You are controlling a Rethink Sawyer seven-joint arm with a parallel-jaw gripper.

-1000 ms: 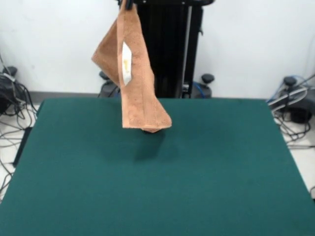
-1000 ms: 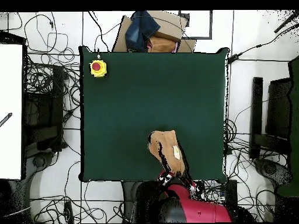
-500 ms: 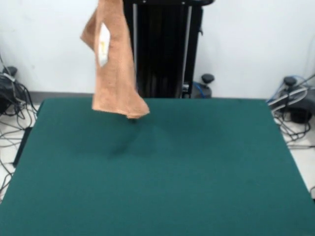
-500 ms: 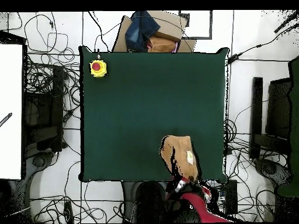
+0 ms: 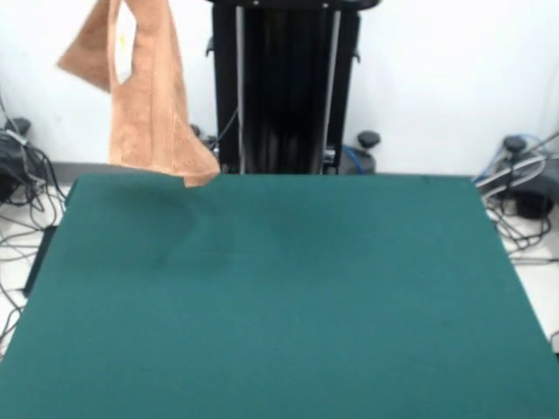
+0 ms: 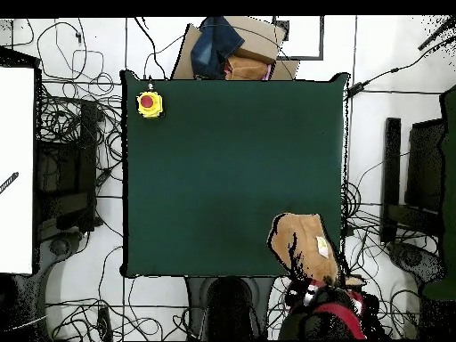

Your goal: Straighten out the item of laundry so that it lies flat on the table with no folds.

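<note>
Dark green felt tabletop (image 5: 288,297), rectangular, fills most of front view. Yellow box w/ red button (image 6: 149,103) sitting on one corner, overhead view only. Faint soft shadow on felt nr far left corner, front view.

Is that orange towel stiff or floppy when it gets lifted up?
Probably floppy: the towel hangs in loose folds above the table. It looks light and would likely crumple if dropped, rather than landing flat.
</note>
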